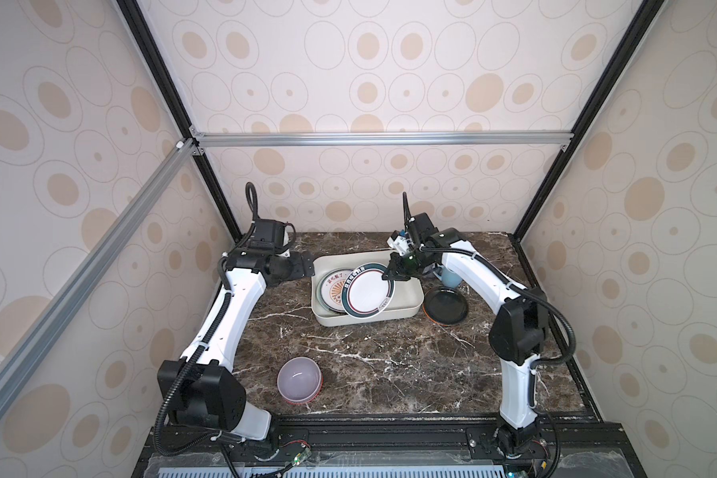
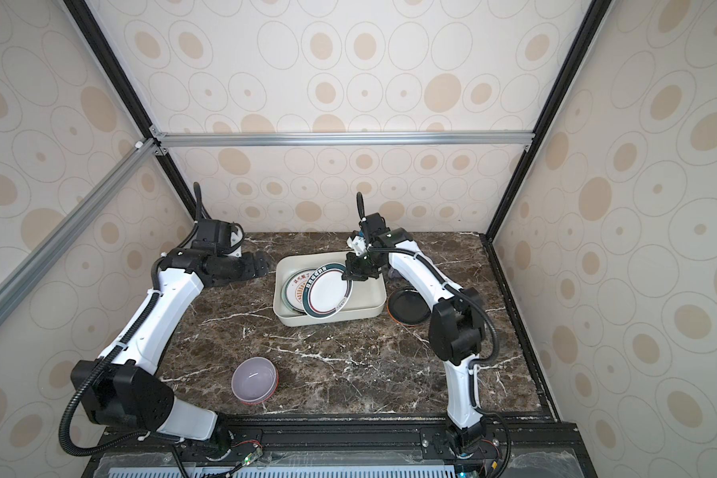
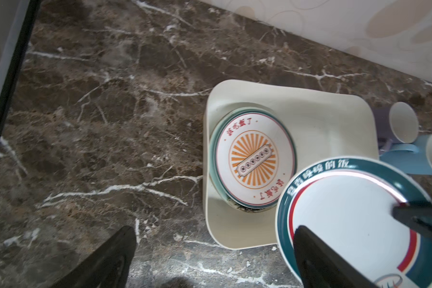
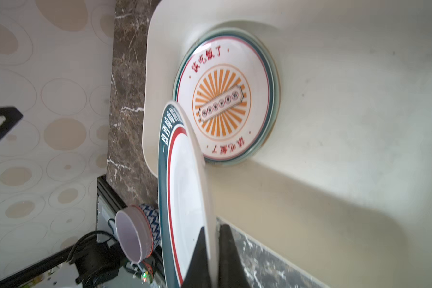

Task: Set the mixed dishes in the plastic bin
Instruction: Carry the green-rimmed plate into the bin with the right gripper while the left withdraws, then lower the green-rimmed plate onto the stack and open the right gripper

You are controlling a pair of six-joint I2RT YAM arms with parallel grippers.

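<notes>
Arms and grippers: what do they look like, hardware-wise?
The left arm and right arm have white shell links, black joint housings and an external black corrugated cable hose. The left gripper and right gripper are black with flat tapered fingers.

sunburst plate (image 3: 253,159) reads 該吃飯了, dark-rimmed plate (image 3: 347,212) 香噴噴的飯.

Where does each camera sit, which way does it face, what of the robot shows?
Top views: high behind the bases, looking down at the table; left arm, right arm show.
Left wrist: above table, facing the plastic bin; open left fingers show.
Right wrist: over bin, along the dark-rimmed plate in its right fingers.
Shared: all show the sunburst plate.
</notes>
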